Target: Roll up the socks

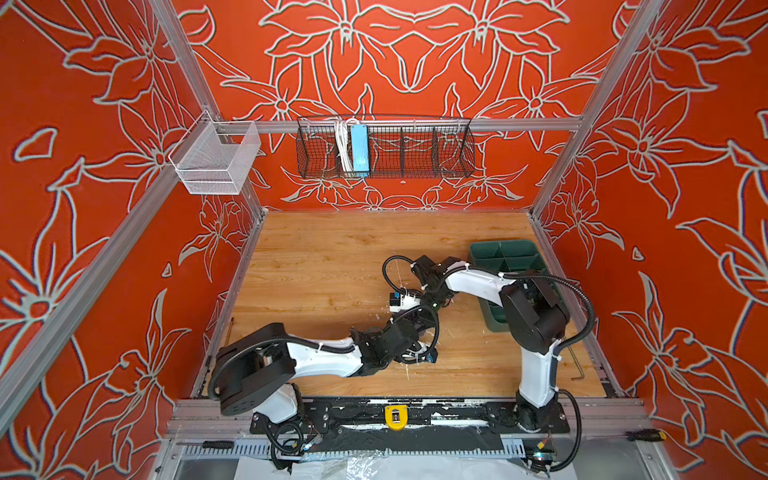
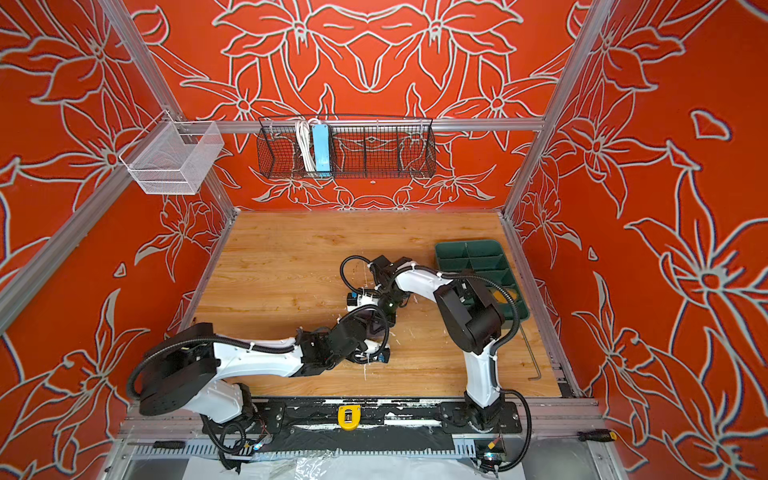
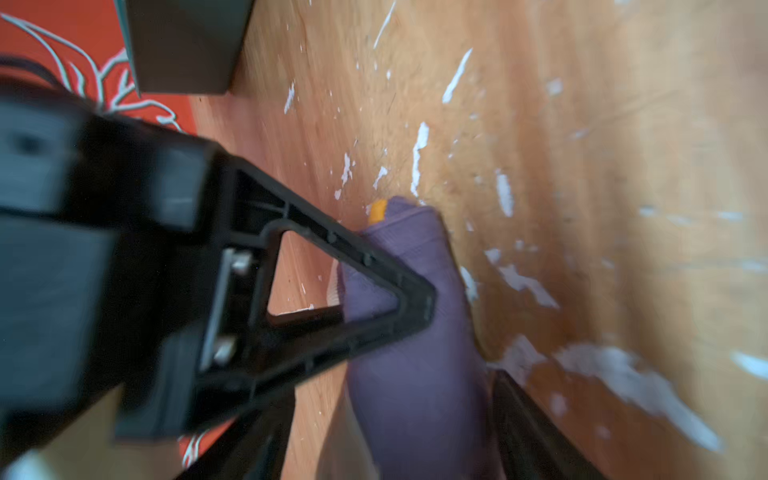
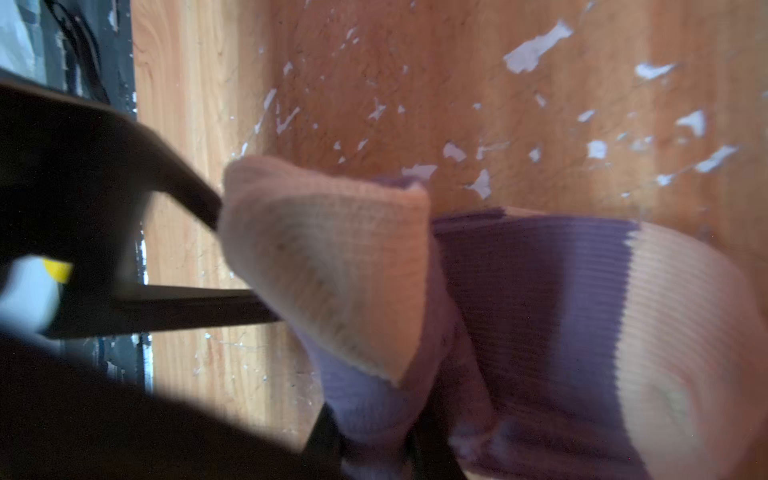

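Note:
Of the socks, I see one purple sock [image 3: 415, 332] with a beige toe [image 4: 332, 257], partly rolled on the wooden table. In both top views it is hidden under the two arms where they meet mid-table. My right gripper [image 4: 376, 436] is shut on a fold of its purple fabric, and one triangular finger [image 3: 332, 291] crosses the roll. My left gripper [image 3: 390, 407] straddles the roll with its jaws open. One finger [image 3: 532, 424] touches the sock, and wood shows between the sock and the other. A small orange-yellow patch [image 3: 378, 211] shows at the roll's far end.
A green compartment tray [image 1: 478, 253] stands at the table's right edge, partly behind the right arm, with a mustard-yellow patch [image 2: 505, 296] showing in it. A hex key [image 1: 575, 365] lies near the right edge. White flakes are scattered over the wood [image 3: 515, 282].

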Available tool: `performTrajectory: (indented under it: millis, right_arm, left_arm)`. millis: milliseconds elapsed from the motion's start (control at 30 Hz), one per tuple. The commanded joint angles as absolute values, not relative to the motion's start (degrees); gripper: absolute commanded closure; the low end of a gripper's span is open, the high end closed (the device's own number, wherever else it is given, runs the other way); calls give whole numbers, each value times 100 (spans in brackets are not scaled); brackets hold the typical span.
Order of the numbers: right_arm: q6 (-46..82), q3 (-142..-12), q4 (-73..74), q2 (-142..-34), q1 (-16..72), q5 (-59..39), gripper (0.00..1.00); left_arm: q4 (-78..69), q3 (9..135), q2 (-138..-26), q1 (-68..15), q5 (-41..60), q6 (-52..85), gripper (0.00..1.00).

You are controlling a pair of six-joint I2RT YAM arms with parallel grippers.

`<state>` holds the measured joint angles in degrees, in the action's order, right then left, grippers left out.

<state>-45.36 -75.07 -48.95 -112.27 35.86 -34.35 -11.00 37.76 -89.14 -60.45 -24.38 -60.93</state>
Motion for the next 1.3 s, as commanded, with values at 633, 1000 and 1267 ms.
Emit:
performTrajectory:
  millis: [633, 1000, 1267]
  right_arm:
    - [-4079, -6270, -4142, -10087, 3586, -2004, 2]
    - [-4126, -4311, 8, -7219, 3004, 1219, 2]
    - [-1289, -4768, 625, -5929, 2291, 2985, 2]
  left_arm:
    - [-54, 4231, -9809, -5695, -2175, -5329, 94]
    - [921, 4540, -9892, -5692, -2101, -4886, 95]
    - [3716, 6613, -10822, -5476, -1338, -3745, 91]
